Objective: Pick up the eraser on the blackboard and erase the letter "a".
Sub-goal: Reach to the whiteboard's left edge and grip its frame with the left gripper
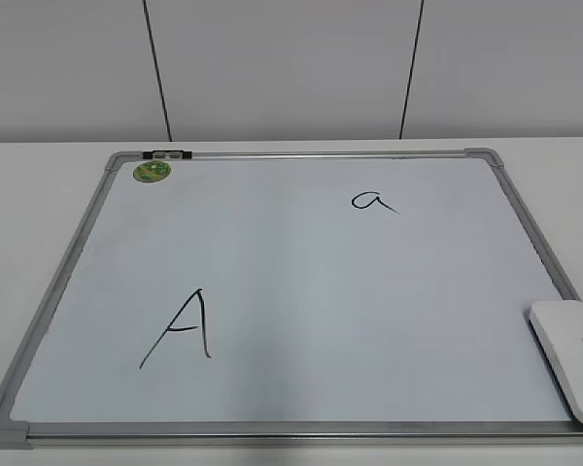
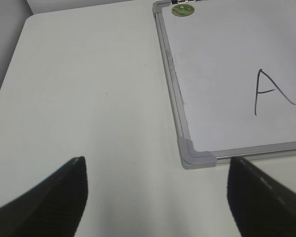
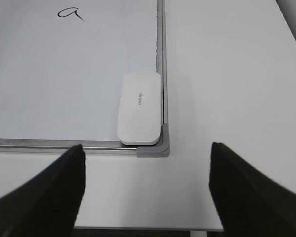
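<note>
The setting looks like a plain lab or office test station. A bare white table [image 1: 39, 184] fills the foreground, and behind it, at twelve o'clock, runs a pale grey panelled wall [image 1: 282, 68] split by thin dark vertical seams. A framed blackboard [image 1: 301, 291], really a whiteboard, lies flat on the table, with a green round magnet [image 1: 153, 172] at its eleven o'clock corner. Nothing homely or decorative shows.

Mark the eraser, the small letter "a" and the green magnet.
eraser [image 3: 139, 108], right wrist view, middle of its top.
letter "a" [image 1: 369, 201], exterior view, its loop.
green magnet [image 1: 153, 172], exterior view, its centre.
</note>
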Motion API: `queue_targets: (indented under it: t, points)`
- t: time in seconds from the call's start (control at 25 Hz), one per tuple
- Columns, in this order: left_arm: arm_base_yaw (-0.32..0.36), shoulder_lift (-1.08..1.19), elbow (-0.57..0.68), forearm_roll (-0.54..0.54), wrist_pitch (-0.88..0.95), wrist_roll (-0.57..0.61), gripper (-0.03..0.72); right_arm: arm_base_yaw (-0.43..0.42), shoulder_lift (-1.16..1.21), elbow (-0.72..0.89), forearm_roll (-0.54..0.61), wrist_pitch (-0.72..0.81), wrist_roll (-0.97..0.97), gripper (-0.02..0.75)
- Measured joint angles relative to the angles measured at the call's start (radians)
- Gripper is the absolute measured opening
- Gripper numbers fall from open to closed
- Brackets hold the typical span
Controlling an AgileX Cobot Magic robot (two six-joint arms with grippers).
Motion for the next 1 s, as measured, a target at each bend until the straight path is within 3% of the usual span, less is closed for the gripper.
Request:
queue_targets:
  t: [0.76, 1.0]
  points:
    - [0.000, 0.005, 0.000, 0.008, -0.002, 0.000, 0.645, 0.000, 0.000, 0.000, 0.000, 0.000, 0.000, 0.581]
    - [0.000, 0.121, -0.019, 0.029, -0.158, 0.000, 0.643, 0.000, 0.000, 0.000, 0.000, 0.000, 0.000, 0.581]
